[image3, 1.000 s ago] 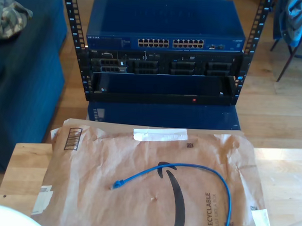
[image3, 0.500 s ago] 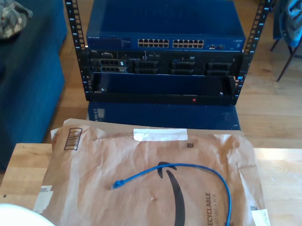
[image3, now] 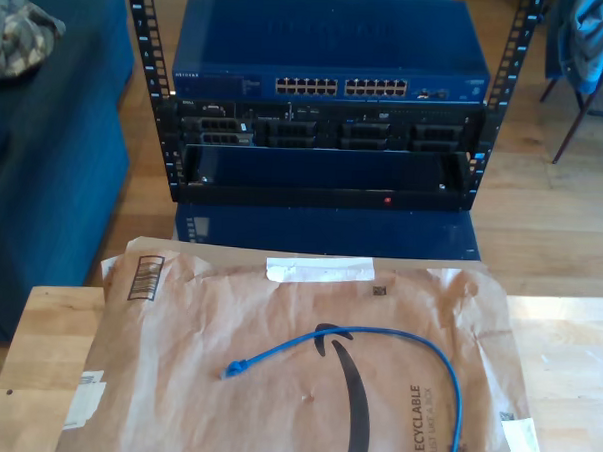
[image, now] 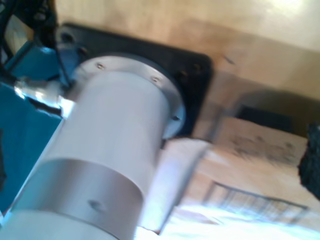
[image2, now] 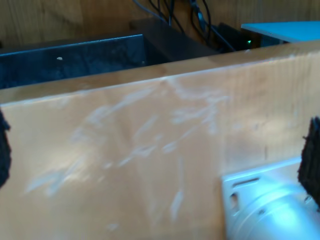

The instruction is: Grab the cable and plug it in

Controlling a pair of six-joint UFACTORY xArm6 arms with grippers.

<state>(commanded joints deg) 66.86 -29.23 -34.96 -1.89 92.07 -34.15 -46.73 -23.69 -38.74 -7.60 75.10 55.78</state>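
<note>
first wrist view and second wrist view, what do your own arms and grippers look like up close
In the first wrist view I see a smooth white cylindrical arm segment with a round screwed flange on a black mounting plate, and thin black cables beside it. Dark, rough-looking finger pads sit at the edges of the second wrist view, near a silvery-white metal base with slots.

Blue switch point(image3: 329, 52) in rack; paper mailer point(image3: 305, 366) on table point(image3: 46, 345).

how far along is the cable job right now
Nothing looks done yet. The blue Ethernet cable lies loose on the brown paper mailer, its plug ungripped, apart from the blue network switch and its port row. Nothing is in hand. Left: grab the plug, carry it over, insert it.
</note>
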